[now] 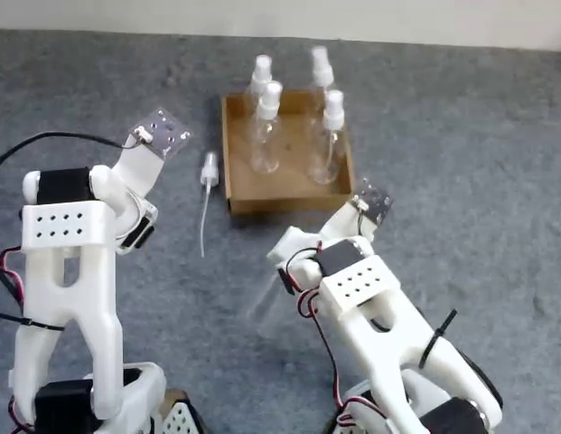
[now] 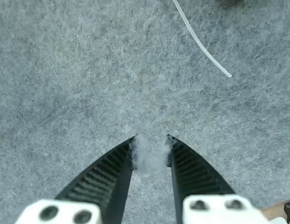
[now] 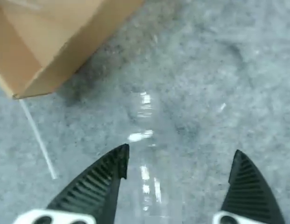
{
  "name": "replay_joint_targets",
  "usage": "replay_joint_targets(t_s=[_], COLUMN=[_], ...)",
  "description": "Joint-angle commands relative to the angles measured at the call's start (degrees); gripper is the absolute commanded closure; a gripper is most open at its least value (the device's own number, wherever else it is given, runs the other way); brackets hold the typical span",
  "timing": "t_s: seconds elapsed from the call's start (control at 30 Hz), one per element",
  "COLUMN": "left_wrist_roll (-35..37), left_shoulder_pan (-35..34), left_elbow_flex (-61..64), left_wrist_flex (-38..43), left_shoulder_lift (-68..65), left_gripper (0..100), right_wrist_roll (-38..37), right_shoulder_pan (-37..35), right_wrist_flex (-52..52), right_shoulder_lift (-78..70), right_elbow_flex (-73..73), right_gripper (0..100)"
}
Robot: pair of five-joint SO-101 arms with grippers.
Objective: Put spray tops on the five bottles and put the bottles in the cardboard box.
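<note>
Four clear bottles [image 1: 265, 136] with white spray tops stand in the cardboard box [image 1: 289, 201] at the back middle of the carpet. A fifth clear bottle [image 3: 145, 140] without a top lies on the carpet in front of the box, faint in the high view [image 1: 266, 312]. My right gripper [image 3: 180, 151] is open wide just above it, one finger on each side. A loose spray top [image 1: 209, 170] with its long thin tube [image 2: 201, 45] lies left of the box. My left gripper [image 2: 150, 142] hangs over bare carpet near the tube's end, slightly open and holding nothing.
Grey carpet [image 1: 461, 163] covers the whole table. The box's near corner [image 3: 16, 95] is close to the right gripper, and the tube [image 3: 38, 140] lies beside it. The left arm [image 1: 68, 226] stands at the left and the right arm [image 1: 357, 280] at the front right.
</note>
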State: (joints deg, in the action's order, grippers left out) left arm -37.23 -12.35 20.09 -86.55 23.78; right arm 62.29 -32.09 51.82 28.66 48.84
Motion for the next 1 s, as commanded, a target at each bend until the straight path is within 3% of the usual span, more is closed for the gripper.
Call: replay_joint_targets(t_s=[0.0,0.17,0.43,0.97], left_wrist_roll=[0.5,0.5,0.5,0.5], left_shoulder_pan=[-0.7,-0.7,-0.7,-0.8], left_elbow_flex=[-0.2,-0.2,-0.3,-0.3], left_wrist_flex=[0.8,0.8,0.8,0.8], left_shoulder_lift=[1.3,1.5,1.5,1.5], left_gripper=[93,93,93,93], right_wrist_roll=[0.6,0.4,0.4,-0.3], right_shoulder_pan=[0.7,0.2,-7.3,-4.7], right_wrist_flex=[-0.9,-0.8,-0.8,-4.1], right_shoulder_lift=[0.2,-1.0,-4.9,-19.3], right_elbow_flex=[-1.3,-1.3,-9.2,-9.7], right_gripper=[72.3,72.1,72.1,74.0])
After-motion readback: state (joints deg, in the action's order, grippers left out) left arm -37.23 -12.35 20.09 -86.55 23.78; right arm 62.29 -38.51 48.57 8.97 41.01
